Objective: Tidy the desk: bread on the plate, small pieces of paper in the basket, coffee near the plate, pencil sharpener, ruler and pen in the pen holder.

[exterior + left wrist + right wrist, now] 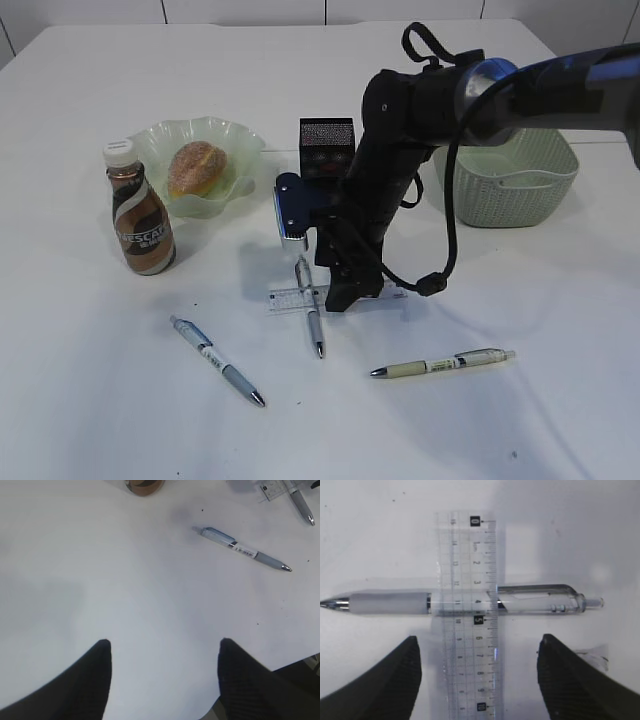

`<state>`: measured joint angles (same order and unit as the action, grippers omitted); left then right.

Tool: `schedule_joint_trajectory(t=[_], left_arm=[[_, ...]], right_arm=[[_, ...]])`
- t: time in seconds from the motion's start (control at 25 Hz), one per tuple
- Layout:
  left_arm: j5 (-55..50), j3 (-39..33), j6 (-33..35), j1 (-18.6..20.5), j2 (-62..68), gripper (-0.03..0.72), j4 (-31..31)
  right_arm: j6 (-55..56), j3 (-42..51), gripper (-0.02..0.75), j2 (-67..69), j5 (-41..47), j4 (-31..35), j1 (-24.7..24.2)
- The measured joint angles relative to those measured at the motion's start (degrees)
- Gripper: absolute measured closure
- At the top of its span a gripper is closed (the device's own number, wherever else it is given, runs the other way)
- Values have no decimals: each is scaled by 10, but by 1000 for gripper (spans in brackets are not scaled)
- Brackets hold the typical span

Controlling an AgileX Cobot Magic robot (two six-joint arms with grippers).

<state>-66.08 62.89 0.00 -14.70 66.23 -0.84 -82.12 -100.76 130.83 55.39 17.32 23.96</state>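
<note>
Directly between the open right end effector (477,667) fingers lies the ruler (470,620), crossing a pen (465,602).

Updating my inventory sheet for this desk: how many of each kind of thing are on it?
Pens: 3
Ruler: 1
Coffee bottle: 1
Bread: 1
Plate: 1
Basket: 1
Pen holder: 1
Small scrap: 1
Total: 10

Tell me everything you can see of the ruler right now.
The ruler is clear plastic with fine black markings and boxed numerals. It lies flat on the white desk, in front of the pen holder. A pen crosses it at right angles, touching it. The open right gripper hovers straddling it; no contact is visible.
</note>
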Motion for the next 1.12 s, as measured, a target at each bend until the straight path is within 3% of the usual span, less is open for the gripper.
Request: schedule_joint_trajectory(t=[0.8, 1.12], left_arm=[[10, 0, 0, 0, 0, 222, 0], [10, 0, 0, 0, 0, 222, 0]], right_arm=[[0, 0, 177, 17, 7, 2, 0], [0, 0, 217, 20, 7, 3, 0]])
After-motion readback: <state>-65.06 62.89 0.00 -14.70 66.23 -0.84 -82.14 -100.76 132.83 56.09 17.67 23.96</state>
